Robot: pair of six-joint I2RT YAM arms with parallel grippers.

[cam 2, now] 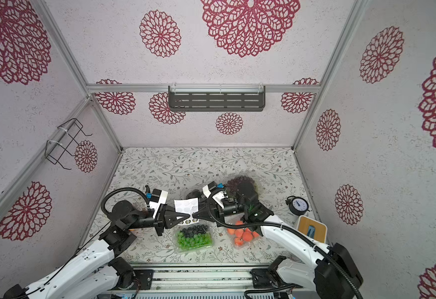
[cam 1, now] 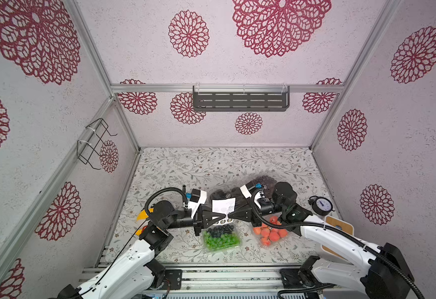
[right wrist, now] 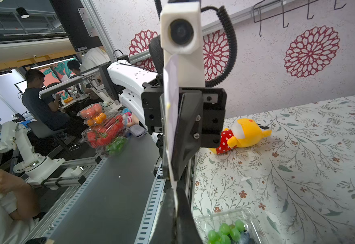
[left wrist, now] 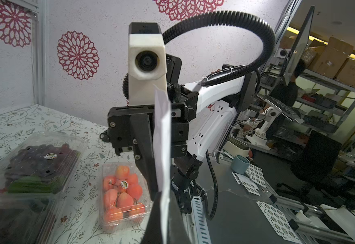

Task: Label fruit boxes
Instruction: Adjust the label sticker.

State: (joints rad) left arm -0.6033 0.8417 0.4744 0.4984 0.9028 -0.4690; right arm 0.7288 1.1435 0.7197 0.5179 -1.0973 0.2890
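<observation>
The left fingers (cam 1: 222, 216) and right fingers (cam 1: 233, 215) met tip to tip above the worktop (cam 1: 175, 168), both clenched on the white sticker sheet (cam 1: 223, 205). The green-and-blue box (cam 1: 220, 238) and orange-red box (cam 1: 270, 234) lay near the front edge. The black box (cam 1: 219, 194) and dark purple box (cam 1: 265, 179) sat behind them.

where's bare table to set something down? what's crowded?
Free: wide band of table between back wall and dark purple punnet; narrow strip along the front edge, before the green-and-blue punnet and orange-red punnet. Crowded: the middle, where left pincer and right pincer pinch the sticker sheet by the black punnet; clock and plush toy at the sides.
</observation>
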